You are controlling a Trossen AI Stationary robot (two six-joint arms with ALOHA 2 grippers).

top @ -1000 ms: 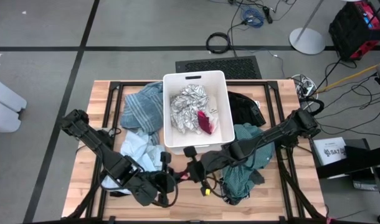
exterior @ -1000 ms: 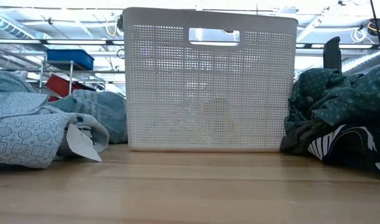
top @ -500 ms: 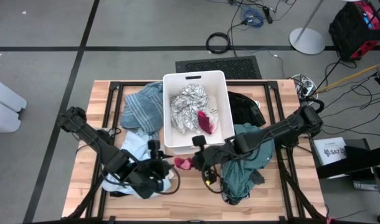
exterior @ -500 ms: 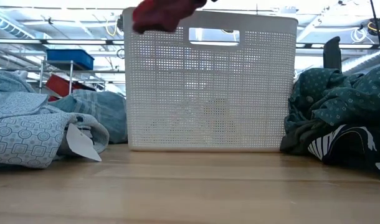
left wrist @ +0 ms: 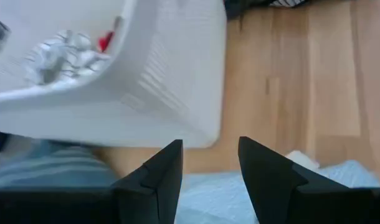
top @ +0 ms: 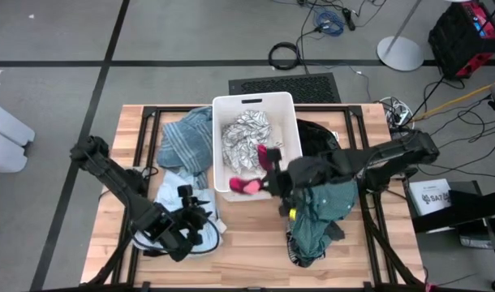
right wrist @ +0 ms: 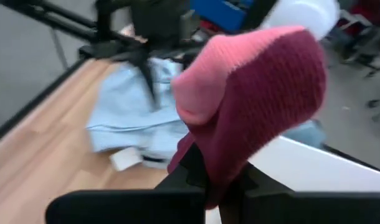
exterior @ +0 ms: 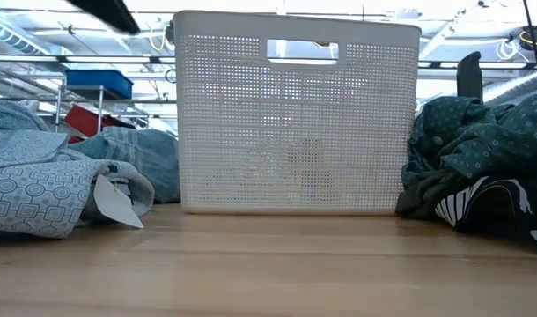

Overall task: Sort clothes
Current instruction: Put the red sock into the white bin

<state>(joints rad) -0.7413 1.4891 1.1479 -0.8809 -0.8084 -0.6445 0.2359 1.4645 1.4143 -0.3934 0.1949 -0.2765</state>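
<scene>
Right gripper [top: 264, 183]: jaws pinched on the magenta-pink piece [top: 247, 186], held over the front rim of the white bin [top: 223, 109]; only the right wrist view [right wrist: 252, 118] showed the grip close up. Left gripper [top: 200, 212]: jaws spread and empty above the light blue garment [top: 176, 188]. Low view showed only a bit of the left gripper, the bin wall [exterior: 297, 123], teal green garment [exterior: 467, 141] and light blue garment [exterior: 40, 189].

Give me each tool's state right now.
Left tool: open, holding nothing, above the light blue garment.
Right tool: shut on the pink sock, over the white bin.
</scene>
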